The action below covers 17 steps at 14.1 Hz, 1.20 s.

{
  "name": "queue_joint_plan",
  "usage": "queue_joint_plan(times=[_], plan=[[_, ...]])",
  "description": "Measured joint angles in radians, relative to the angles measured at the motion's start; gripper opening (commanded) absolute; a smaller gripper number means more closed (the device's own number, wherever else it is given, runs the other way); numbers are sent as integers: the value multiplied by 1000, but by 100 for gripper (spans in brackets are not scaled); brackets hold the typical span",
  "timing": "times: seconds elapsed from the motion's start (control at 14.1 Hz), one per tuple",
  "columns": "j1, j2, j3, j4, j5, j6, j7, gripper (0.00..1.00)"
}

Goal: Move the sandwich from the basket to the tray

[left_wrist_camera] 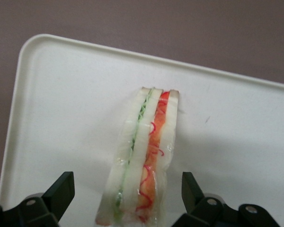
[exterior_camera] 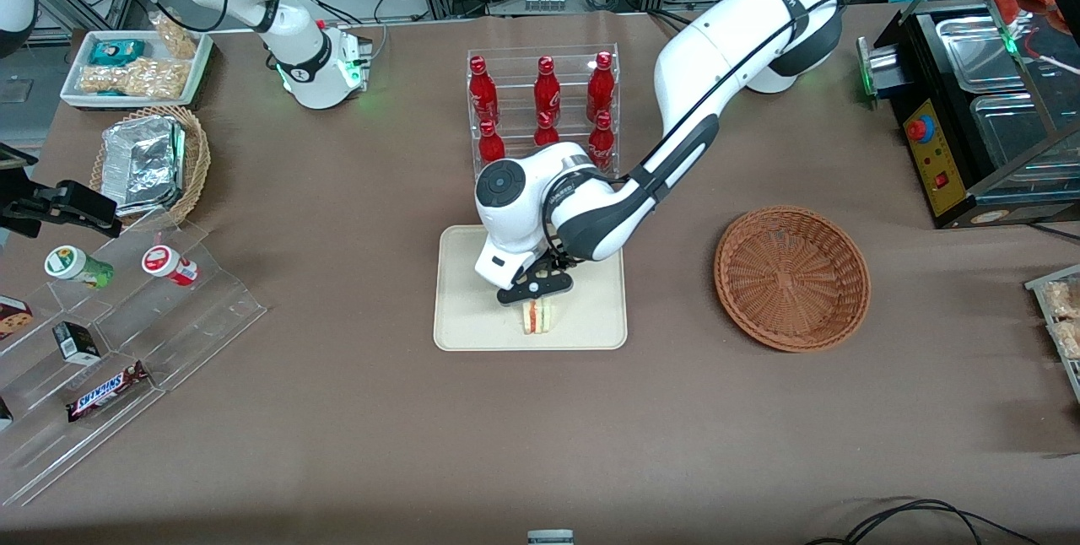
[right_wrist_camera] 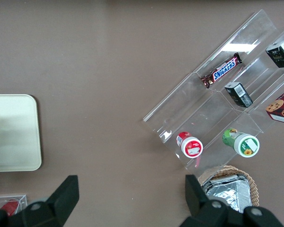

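The sandwich, a clear-wrapped wedge of white bread with red-orange and green filling, stands on its edge on the cream tray, near the tray's rim closest to the front camera. My left gripper hangs just above it and is open. One finger stands on each side of the sandwich, and both are apart from the wrapping. The reddish-brown wicker basket lies beside the tray toward the working arm's end, with nothing in it.
A clear rack of red bottles stands farther from the front camera than the tray. Toward the parked arm's end are a tan basket with foil packs, a clear stepped shelf of snacks and a white snack tray. A black appliance sits at the working arm's end.
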Motion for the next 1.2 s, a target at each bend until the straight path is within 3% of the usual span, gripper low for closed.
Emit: queue_joint_plan(times=[0.14, 0.35, 0.5, 0.71, 1.2], plan=[[33, -51, 1, 27, -60, -63, 0, 100], [138, -194, 2, 36, -210, -187, 66, 100], [224, -275, 5, 34, -303, -311, 160, 100], [398, -362, 10, 2, -385, -474, 370, 100], [834, -547, 14, -148, -409, -559, 867, 100]])
